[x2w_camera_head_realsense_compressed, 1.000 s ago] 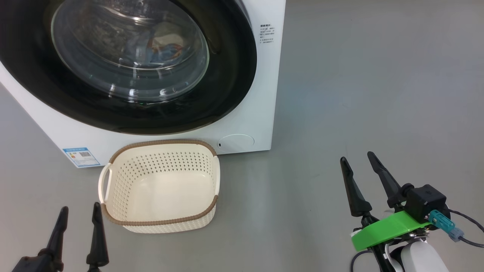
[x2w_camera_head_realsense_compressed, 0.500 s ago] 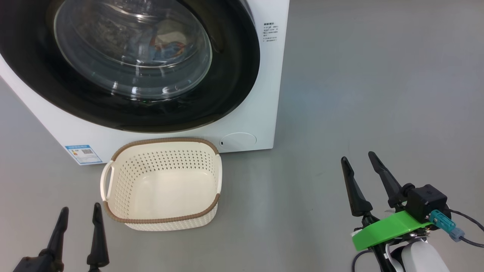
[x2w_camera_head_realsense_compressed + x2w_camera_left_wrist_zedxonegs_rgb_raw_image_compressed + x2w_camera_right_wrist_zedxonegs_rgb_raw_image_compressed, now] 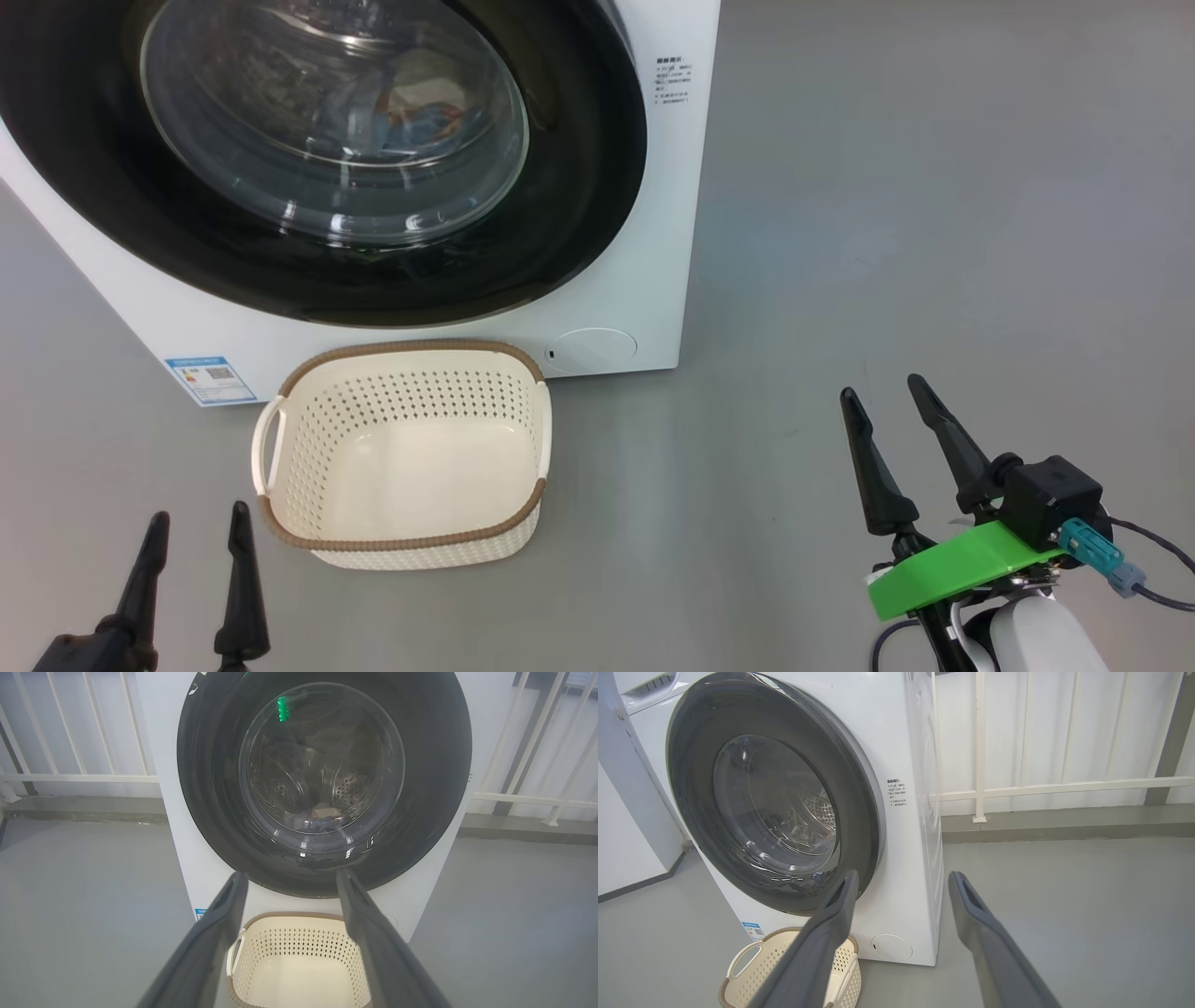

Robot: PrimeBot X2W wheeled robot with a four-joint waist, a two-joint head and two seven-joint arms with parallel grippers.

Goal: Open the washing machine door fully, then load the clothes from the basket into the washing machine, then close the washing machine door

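**Door closed, clothes in drum, grippers spread**

Basket (image 3: 411,350) stands on the floor just before the washing machine (image 3: 672,233); washing machine door (image 3: 579,187) above and behind the basket, closed flush; clothes (image 3: 420,121) visible through its glass, inside the drum; left gripper (image 3: 201,510) just beside the basket's near left corner, fingers apart, empty; right gripper (image 3: 880,385) well right of the basket, fingers apart, empty.

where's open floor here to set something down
Widest: grey floor right of the washing machine and basket, up to the right gripper. Narrower strip between basket and left gripper. Crowded: basket close against the machine's front.
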